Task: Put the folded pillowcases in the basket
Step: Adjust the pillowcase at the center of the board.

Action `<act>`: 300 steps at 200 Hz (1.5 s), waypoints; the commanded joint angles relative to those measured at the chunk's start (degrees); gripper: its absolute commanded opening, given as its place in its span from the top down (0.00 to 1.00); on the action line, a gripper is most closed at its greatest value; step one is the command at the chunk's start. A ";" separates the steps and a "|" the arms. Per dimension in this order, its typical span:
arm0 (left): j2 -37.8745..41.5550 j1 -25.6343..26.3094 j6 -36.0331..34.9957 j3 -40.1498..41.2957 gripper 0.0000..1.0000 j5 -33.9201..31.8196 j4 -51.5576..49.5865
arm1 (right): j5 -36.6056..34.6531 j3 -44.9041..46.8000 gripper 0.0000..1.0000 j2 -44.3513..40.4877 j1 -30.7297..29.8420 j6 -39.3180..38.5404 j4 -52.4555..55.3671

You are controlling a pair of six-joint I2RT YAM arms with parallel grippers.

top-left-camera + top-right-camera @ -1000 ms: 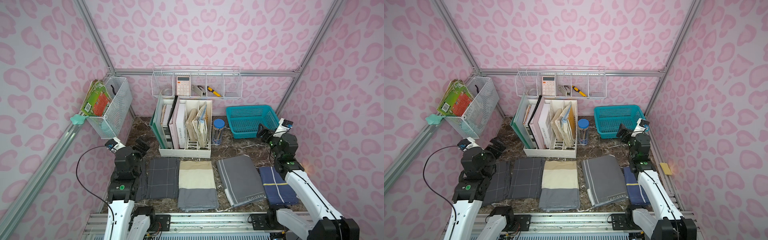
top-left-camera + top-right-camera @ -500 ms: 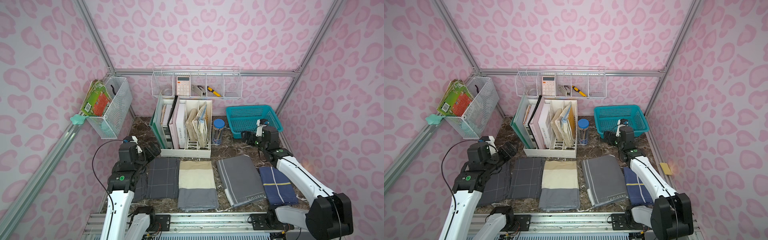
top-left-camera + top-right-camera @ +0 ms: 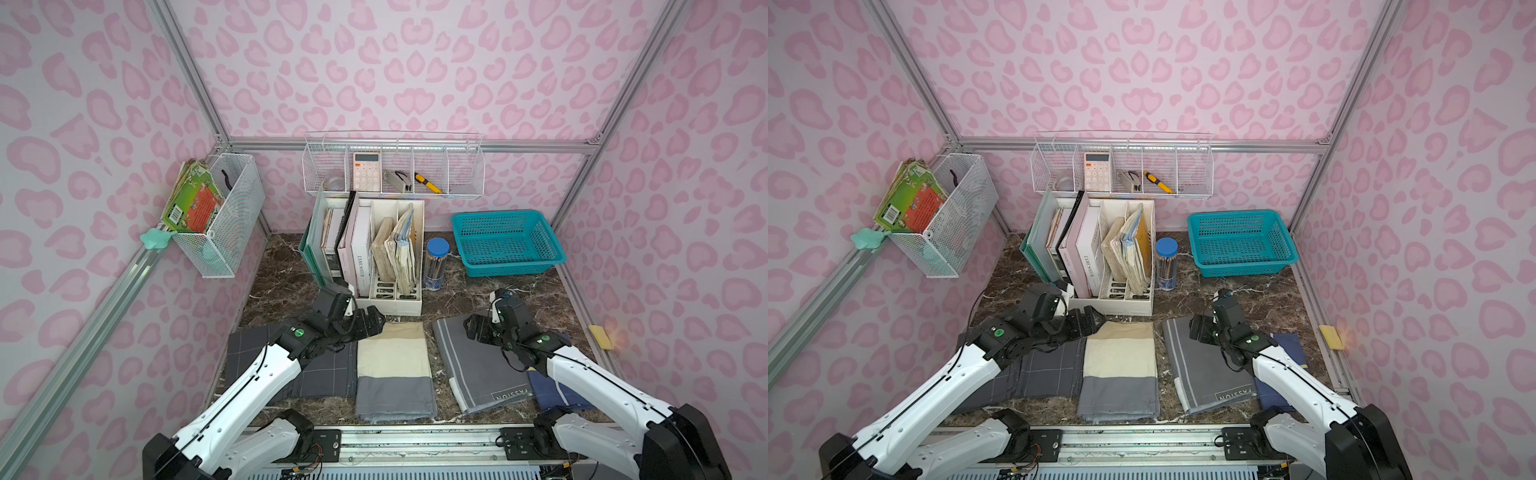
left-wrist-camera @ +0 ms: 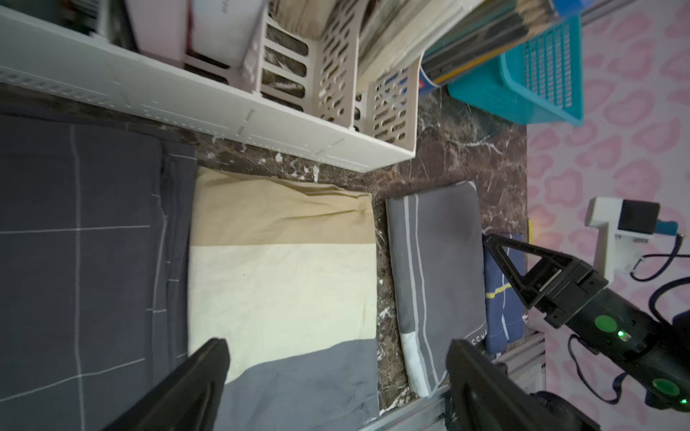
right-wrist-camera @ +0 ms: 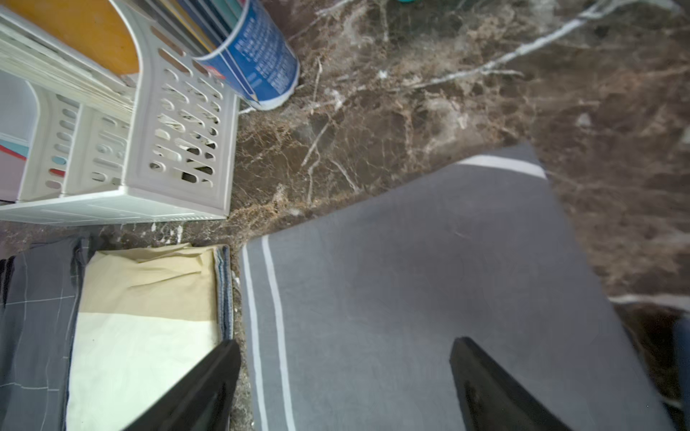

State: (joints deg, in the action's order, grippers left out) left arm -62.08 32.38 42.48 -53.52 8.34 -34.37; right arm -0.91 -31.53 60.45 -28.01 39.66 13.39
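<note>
Folded linen: five flat folded pieces lie side by side along the near edge of the dark marble surface (image 3: 478,295); which one is the pillowcase I cannot tell.
Banded cloth (image 3: 392,365): tan at the far end, cream in the middle, grey at the near end; a little rumpled at the tan end.
Striped grey cloth (image 3: 469,365): plain grey with two thin white lines down one long side and a printed word near the front corner; it lies just right of the banded one.
Neighbours: two dark checked cloths (image 3: 324,374) at the left end, a navy cloth (image 3: 552,390) at the right end.
Left claw (image 3: 376,322): jaws spread wide with nothing between them, over the far left corner of the banded cloth.
Right claw (image 3: 469,326): jaws spread wide, nothing held, over the far edge of the striped grey cloth.
Basket (image 3: 509,269): teal lattice plastic with a flared rim, at the far right corner of the surface, well apart from both claws and the linen.
</note>
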 commanded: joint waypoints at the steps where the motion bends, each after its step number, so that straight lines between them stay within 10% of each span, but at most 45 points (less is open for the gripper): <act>1: -5.80 3.31 0.60 -3.64 0.05 -2.28 1.85 | -2.27 2.22 0.09 -2.60 -0.16 3.87 0.67; 110: -42.77 12.73 0.18 -28.83 0.22 4.46 1.09 | -5.63 10.97 0.12 -10.58 0.57 9.80 1.89; 246: -61.76 13.85 1.89 -41.01 0.25 2.53 -2.02 | -6.11 16.62 0.12 -23.01 0.44 13.41 5.25; 300: -64.32 14.32 0.39 -43.69 0.55 6.63 -0.66 | -2.07 19.20 0.11 -17.01 1.33 13.74 -0.66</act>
State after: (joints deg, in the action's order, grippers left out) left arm -126.23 46.33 44.42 -96.51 13.04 -34.98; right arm -5.82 -13.04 40.51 -27.22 52.71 16.73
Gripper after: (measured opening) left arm 0.517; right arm 0.892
